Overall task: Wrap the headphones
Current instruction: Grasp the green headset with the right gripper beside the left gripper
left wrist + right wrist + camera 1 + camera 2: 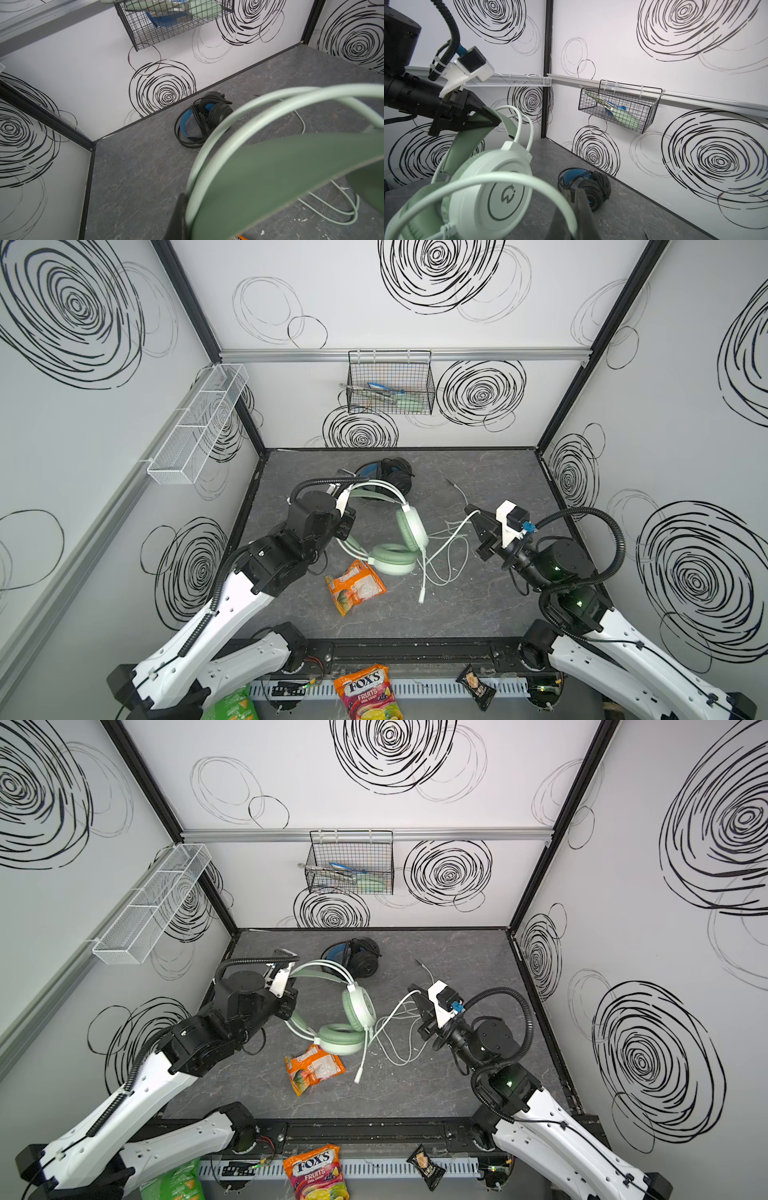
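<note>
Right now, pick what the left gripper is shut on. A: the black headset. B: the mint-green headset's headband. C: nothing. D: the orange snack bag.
B: in the right wrist view the left gripper is pinched shut on the soft inner band of the mint-green headset, while the black headset lies apart, untouched.

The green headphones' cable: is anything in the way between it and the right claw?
No, nothing visible is in the way. The right claw is shut on the whitish cable; the left claw holds the mint-green headphones by the headband.
</note>
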`<act>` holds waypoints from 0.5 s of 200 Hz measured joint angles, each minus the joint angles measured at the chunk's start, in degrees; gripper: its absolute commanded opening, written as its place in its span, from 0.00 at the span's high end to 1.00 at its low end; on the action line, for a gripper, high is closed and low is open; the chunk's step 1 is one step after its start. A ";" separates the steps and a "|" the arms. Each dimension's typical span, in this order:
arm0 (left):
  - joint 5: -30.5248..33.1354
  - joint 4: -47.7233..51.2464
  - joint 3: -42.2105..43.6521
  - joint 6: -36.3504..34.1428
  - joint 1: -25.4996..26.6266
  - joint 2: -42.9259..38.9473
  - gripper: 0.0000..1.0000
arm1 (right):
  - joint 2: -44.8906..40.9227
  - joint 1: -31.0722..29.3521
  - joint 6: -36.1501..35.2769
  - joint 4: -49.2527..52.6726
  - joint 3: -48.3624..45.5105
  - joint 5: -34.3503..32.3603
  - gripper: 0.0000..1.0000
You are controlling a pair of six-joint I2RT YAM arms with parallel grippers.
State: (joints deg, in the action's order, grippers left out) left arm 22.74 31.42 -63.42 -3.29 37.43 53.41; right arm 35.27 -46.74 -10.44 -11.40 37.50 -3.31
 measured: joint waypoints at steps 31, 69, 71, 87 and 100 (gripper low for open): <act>-2.27 -2.08 2.91 -1.20 0.02 -0.79 1.00 | 5.33 -4.59 -4.20 2.73 7.06 -4.94 1.00; -6.69 -3.58 3.96 -3.65 2.97 -1.36 1.00 | 11.78 -12.00 -10.51 3.98 11.39 -11.08 1.00; -6.88 -3.67 4.00 -3.82 3.32 -1.36 1.00 | 12.11 -12.37 -10.78 4.02 11.45 -11.39 1.00; -8.02 -4.37 4.55 -4.52 5.49 -1.36 1.00 | 14.16 -14.51 -12.76 4.37 11.61 -13.46 1.00; -8.98 -4.66 5.25 -4.87 6.75 -1.36 1.00 | 15.50 -15.47 -13.84 4.72 11.65 -14.53 1.00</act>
State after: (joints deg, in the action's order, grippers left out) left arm 13.76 26.76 -58.17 -8.16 44.18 52.05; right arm 50.76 -62.22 -24.27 -6.68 49.15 -17.85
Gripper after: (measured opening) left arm 0.091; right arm 0.058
